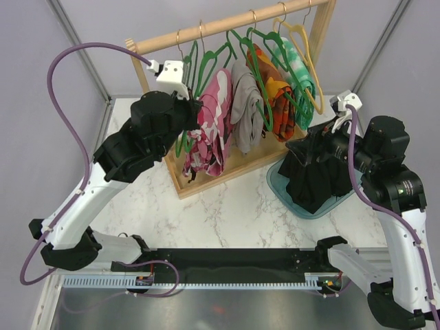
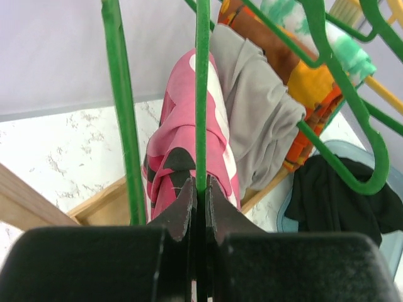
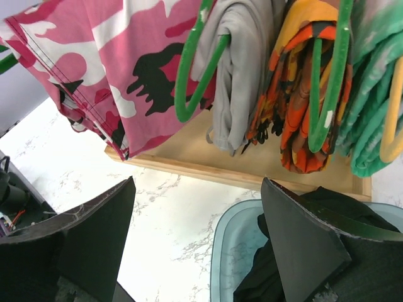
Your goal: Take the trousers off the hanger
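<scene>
My left gripper [image 1: 194, 115] is shut on a thin green hanger bar [image 2: 202, 94], and its jaws [image 2: 201, 189] pinch that bar just in front of the pink-white-dark camouflage trousers [image 2: 182, 145] [image 1: 210, 124]. Beside these on the rack hang the grey trousers [image 1: 247, 113] [image 3: 242, 75], the orange-patterned ones [image 1: 276, 103] [image 3: 296, 94] and the green-white ones [image 1: 299, 72] [image 3: 371, 75]. The black trousers [image 1: 316, 175] [image 3: 264, 277] lie heaped in a pale blue tray [image 1: 275, 182] [image 3: 230, 245]. My right gripper [image 1: 306, 148] [image 3: 198, 220] is open and empty above the tray's left rim.
The wooden rack has a top rail [image 1: 234, 27], a flat base [image 3: 208, 157] and an upright post at the right [image 1: 323, 41]. A second green hanger bar [image 2: 123, 113] hangs left of the held one. A yellow hanger [image 1: 306, 48] hangs at the rail's right end. The tabletop is white marble [image 1: 227, 213].
</scene>
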You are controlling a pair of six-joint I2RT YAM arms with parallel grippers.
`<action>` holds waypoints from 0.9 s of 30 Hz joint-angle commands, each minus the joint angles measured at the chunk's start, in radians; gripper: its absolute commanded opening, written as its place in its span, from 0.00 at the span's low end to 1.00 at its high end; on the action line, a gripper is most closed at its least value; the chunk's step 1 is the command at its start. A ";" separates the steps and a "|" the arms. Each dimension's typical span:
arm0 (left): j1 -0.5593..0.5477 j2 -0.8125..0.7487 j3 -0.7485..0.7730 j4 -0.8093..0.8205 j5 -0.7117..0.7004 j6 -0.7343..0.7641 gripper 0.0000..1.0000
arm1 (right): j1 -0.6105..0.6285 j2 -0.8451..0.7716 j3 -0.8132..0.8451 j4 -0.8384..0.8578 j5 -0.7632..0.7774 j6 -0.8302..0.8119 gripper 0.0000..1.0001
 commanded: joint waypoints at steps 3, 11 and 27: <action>0.001 -0.129 -0.042 0.201 0.045 -0.055 0.02 | -0.003 -0.013 -0.009 0.031 -0.135 -0.079 0.89; 0.002 -0.240 -0.149 0.192 0.152 -0.132 0.02 | -0.003 -0.017 -0.088 0.048 -0.485 -0.211 0.88; 0.002 -0.383 -0.318 0.201 0.192 -0.335 0.02 | 0.578 0.124 -0.160 0.028 -0.066 -0.410 0.85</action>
